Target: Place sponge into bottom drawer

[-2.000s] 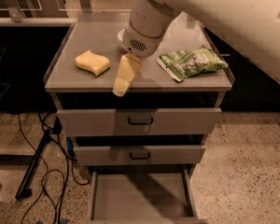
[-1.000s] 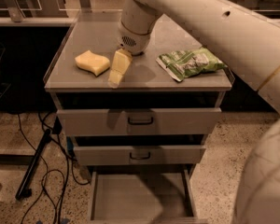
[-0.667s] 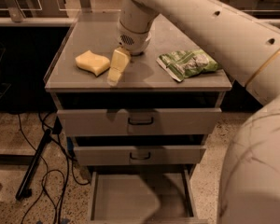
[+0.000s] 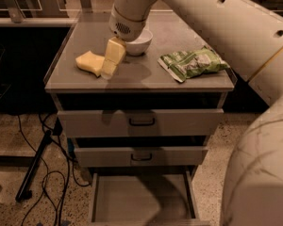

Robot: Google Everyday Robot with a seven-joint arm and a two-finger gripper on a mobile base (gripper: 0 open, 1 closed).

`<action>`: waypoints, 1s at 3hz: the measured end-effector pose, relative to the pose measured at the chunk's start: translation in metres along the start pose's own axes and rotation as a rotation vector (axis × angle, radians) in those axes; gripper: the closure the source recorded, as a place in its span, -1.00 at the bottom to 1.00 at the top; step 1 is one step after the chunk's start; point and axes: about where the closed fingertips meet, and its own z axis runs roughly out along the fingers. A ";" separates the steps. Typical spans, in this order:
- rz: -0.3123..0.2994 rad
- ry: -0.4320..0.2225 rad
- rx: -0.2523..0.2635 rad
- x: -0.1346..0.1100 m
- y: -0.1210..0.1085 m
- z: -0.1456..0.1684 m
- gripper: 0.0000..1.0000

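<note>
Camera view: the gripper [image 4: 108, 69] hangs at the right edge of the soft, wavy-sided sponge [image 4: 88, 61], still well above it; whether it is open or clenched I cannot tell. Below, the flat grey bottom drawer [image 4: 127, 197] stands pulled out.

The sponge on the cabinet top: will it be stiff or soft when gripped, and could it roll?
The sponge looks like soft foam, so it would probably squash and feel light. It lies flat, so it should slide, not roll, if the gripper, beside it above the cabinet top, pushes it.
</note>
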 end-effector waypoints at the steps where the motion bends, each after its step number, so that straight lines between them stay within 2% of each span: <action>1: -0.001 0.000 -0.001 -0.001 0.000 0.000 -1.00; 2: 0.020 -0.027 -0.001 -0.002 -0.001 0.005 -1.00; 3: 0.097 -0.106 0.014 -0.030 -0.038 0.019 -1.00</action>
